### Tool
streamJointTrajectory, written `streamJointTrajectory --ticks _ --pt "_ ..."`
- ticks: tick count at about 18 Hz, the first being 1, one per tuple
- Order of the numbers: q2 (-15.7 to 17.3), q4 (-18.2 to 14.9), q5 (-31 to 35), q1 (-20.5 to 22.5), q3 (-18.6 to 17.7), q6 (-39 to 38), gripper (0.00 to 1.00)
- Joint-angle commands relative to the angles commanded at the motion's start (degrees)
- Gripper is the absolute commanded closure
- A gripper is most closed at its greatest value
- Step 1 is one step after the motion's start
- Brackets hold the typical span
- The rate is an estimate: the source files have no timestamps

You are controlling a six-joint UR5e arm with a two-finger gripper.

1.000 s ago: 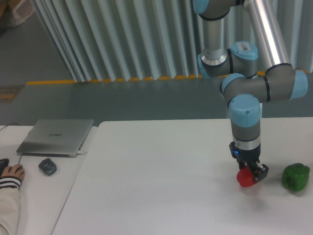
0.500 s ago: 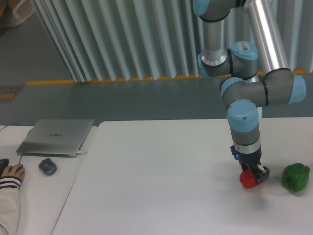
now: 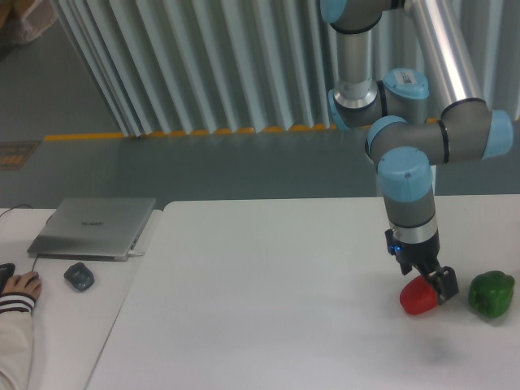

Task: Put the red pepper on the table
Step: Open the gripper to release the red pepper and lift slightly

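Pepper (image 3: 419, 298), released by the fingers (image 3: 431, 286), has shifted right and is now low over or on the counter (image 3: 268, 309); contact cannot be told.

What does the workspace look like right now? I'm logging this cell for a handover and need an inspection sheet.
Surface: white table, plain; a faint shadow under the pepper.
Job's things: red pepper at the right side, low over or on the table; contact cannot be told.
Clutter: green pepper to its right, apart from it.
Grippers: claw tilted, at the red pepper's upper right; grip released.
Cables: a thin dark cable at the left edge of the side desk.
Surroundings: closed grey laptop, dark mouse and a person's hand on the adjoining desk; ribbed wall behind.
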Motion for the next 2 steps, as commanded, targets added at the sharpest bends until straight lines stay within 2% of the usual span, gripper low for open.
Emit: streamJointTrajectory --ticks 2 --pt "0.35 0.09 -0.17 0.09 -0.09 0.7 0.0"
